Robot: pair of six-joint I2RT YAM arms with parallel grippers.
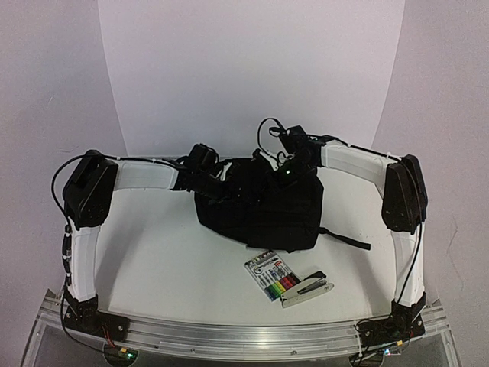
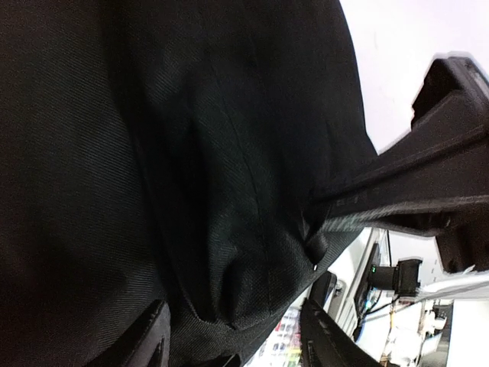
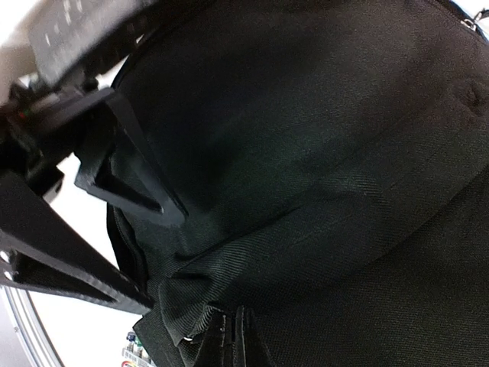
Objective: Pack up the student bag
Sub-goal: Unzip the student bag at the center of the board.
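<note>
The student bag (image 1: 260, 208) is a large black fabric backpack lying at the middle of the table, a strap trailing to its right. My left gripper (image 1: 205, 174) is at its upper left edge. In the left wrist view the left gripper (image 2: 237, 345) is open, its fingers (image 2: 149, 340) wide apart with a bulge of bag fabric (image 2: 229, 229) between them. My right gripper (image 1: 293, 167) is at the bag's top right. In the right wrist view the right gripper (image 3: 233, 336) is shut on a fold of the bag fabric (image 3: 306, 191).
A pack of coloured markers (image 1: 273, 276) and a grey stapler (image 1: 307, 289) lie on the white table (image 1: 168, 260) in front of the bag. The markers also show in the left wrist view (image 2: 281, 336). A bag strap (image 1: 348, 238) lies to the right.
</note>
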